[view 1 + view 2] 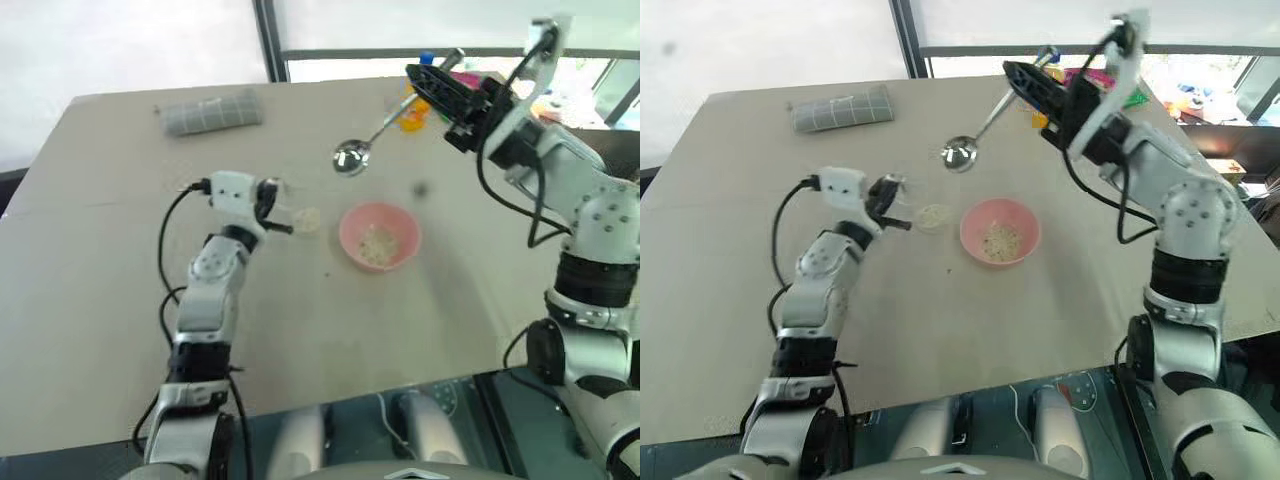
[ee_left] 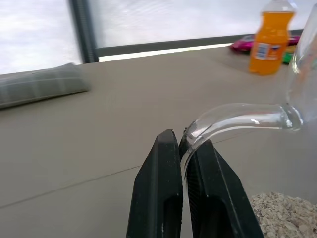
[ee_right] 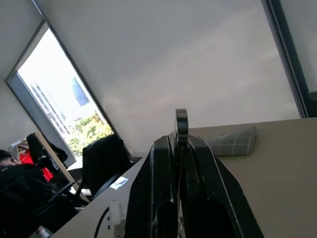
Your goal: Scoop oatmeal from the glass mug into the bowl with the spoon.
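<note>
One bowl (image 1: 378,236), one glass mug (image 1: 923,205), one spoon (image 1: 372,140) — one bottle (image 2: 268,37).

This looks like an office or lab test room, not a kitchen. A plain beige tabletop (image 1: 120,300) stands against tall windows with dark frames (image 1: 268,40) beyond the left pincer (image 2: 184,148). Past the right pincer (image 3: 181,144), the wrist view shows black office chairs (image 3: 106,163) by another bright window (image 3: 59,94) with trees outside.
</note>
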`<action>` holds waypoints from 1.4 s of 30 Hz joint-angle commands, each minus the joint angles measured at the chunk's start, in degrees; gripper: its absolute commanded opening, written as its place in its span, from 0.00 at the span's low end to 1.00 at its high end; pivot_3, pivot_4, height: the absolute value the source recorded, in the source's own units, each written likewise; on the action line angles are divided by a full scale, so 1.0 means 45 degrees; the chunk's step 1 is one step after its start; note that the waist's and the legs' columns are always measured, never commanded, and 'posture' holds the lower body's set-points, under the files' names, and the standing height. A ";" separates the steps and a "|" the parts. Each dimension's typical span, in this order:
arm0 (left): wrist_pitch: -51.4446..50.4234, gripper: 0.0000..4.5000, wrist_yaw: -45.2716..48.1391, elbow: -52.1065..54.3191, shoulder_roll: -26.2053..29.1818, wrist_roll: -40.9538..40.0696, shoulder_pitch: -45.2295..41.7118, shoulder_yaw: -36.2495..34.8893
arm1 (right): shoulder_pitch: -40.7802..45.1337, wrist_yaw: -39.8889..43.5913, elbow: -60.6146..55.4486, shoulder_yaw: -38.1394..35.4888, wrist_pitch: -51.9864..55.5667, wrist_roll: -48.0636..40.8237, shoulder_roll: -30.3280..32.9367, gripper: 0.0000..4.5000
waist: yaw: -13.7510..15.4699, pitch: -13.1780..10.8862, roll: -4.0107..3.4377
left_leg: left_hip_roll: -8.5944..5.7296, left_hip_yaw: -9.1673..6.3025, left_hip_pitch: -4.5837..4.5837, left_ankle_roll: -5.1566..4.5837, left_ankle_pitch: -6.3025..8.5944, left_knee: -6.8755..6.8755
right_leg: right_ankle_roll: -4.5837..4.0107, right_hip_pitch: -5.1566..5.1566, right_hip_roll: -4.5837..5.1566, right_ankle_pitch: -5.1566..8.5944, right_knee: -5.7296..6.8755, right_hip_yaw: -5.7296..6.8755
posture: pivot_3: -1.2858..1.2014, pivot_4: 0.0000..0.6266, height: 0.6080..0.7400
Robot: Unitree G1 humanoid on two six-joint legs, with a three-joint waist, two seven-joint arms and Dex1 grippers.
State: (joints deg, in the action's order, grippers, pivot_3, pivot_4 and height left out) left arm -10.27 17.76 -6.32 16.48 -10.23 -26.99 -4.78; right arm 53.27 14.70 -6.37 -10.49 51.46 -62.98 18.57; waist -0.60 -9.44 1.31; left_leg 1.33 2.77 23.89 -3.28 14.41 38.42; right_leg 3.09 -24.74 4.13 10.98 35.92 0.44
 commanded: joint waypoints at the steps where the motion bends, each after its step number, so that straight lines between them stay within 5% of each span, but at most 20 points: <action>1: 0.0900 0.02 0.0829 -0.0554 0.0110 0.0049 -0.0634 0.0259 | 0.0335 0.0496 -0.0054 0.0487 -0.0484 0.0869 -0.0094 0.00 | -0.0004 0.0000 0.0000 | 0.0000 0.0002 0.0003 0.0000 0.0000 0.0000 | 0.0000 0.0000 0.0000 0.0000 -0.0004 0.0003 | 0.52 0.24 1.00; 9: 0.1557 0.02 0.1592 -0.1156 0.0165 0.0198 -0.0897 0.0490 | -0.0318 0.2557 0.0110 0.3163 -0.2410 0.5048 0.0951 0.00 | -0.0001 -0.0001 0.0000 | -0.0004 -0.0003 0.0016 0.0000 0.0000 0.0001 | 0.0001 -0.0010 0.0006 0.0001 -0.0005 0.0010 | 0.52 0.24 1.00; 27: 0.1713 0.02 0.2103 -0.0873 0.0366 0.0685 -0.0859 0.0826 | -0.0424 0.5447 0.1259 0.6292 -0.4820 0.9475 -0.0167 0.00 | -0.0008 -0.0002 -0.0001 | -0.0004 -0.0011 0.0015 0.0003 -0.0002 0.0004 | 0.0001 -0.0014 0.0005 0.0000 0.0004 0.0014 | 0.52 0.24 1.00; 36: 0.1605 0.02 0.2098 -0.0686 0.0229 0.0712 -0.0803 0.0846 | -0.0864 0.5712 0.1174 0.6211 -0.3276 0.9705 -0.0324 0.00 | -0.0001 -0.0002 -0.0001 | -0.0003 -0.0012 0.0013 0.0004 -0.0002 0.0005 | 0.0001 -0.0012 0.0004 0.0000 0.0009 0.0017 | 0.52 0.24 1.00; 42: 0.1606 0.02 0.2100 -0.0633 0.0201 0.0748 -0.0739 0.0925 | -0.0507 0.3544 0.1396 0.2929 0.0492 0.7369 -0.2085 0.00 | -0.0003 -0.0002 0.0000 | -0.0001 -0.0013 0.0013 0.0006 -0.0003 0.0005 | 0.0000 -0.0012 0.0005 -0.0001 0.0018 0.0017 | 0.52 0.24 1.00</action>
State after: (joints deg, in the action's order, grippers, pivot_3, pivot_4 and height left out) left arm -4.16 27.43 -12.22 17.33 -6.90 -29.36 -0.30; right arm 49.32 32.75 0.70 6.75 49.94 -26.01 10.16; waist -0.61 -9.44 1.31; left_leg 1.33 2.71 23.94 -3.25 14.39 38.44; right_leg 3.09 -24.79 4.15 10.97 36.01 0.52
